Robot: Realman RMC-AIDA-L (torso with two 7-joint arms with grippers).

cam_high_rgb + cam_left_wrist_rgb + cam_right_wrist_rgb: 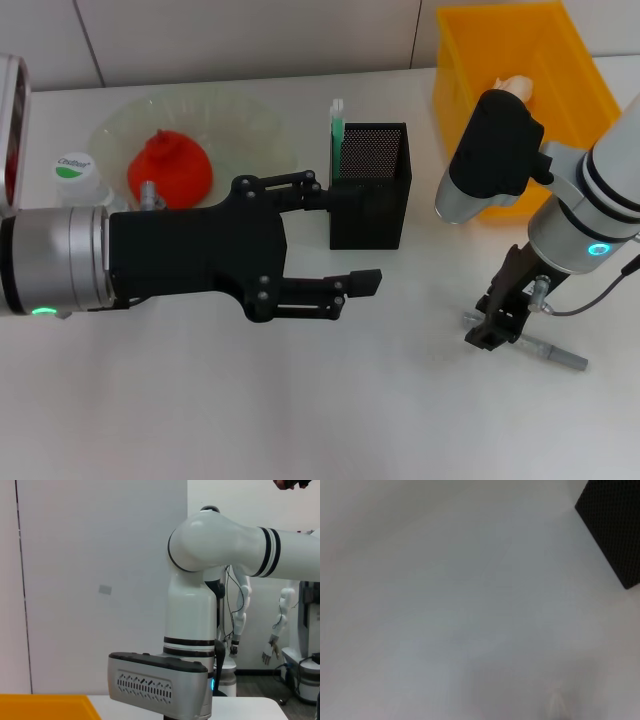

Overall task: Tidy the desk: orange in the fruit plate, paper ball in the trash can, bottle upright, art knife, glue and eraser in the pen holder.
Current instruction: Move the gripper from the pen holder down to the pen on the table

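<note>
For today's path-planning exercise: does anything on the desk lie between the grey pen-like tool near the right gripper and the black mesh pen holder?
Nothing visible does. The grey tool lies on bare desk by the right gripper; only open surface separates it from the pen holder. The left gripper hovers open beside the holder's other side.

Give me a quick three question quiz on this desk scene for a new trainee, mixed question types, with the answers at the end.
1. True or false: the orange lies in the fruit plate.
2. Which gripper is down at the desk beside the grey art knife? A) left gripper B) right gripper
3. Fill in: the green-and-white item stands in the black mesh ____.

Key: 1 true; 2 B; 3 pen holder.
</note>
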